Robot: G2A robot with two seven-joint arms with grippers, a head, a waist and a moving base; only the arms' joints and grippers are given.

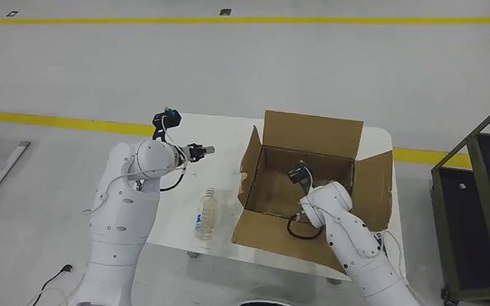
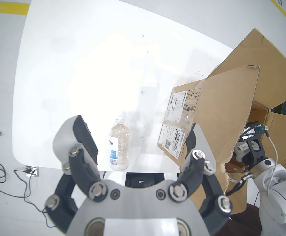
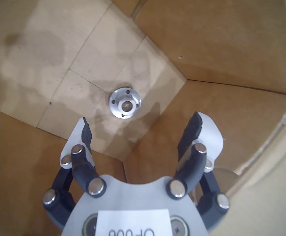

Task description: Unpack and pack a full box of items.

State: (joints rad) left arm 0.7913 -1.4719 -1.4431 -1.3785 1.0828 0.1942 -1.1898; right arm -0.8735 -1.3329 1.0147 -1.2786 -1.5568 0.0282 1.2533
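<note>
Right wrist view: round silver metal flange (image 3: 125, 105), likely stiff and slick, lies flat on the brown cardboard box (image 3: 44, 44) floor just beyond the right gripper's (image 3: 141, 121) spread, empty fingers (image 3: 86, 134); pinch its rim.

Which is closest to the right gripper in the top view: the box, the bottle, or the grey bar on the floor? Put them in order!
From the right gripper, in the top view:
1. The box: the gripper is inside it.
2. The bottle: lying on the table, beside the box.
3. The grey bar: on the floor, off the table, far beyond the bottle.
</note>
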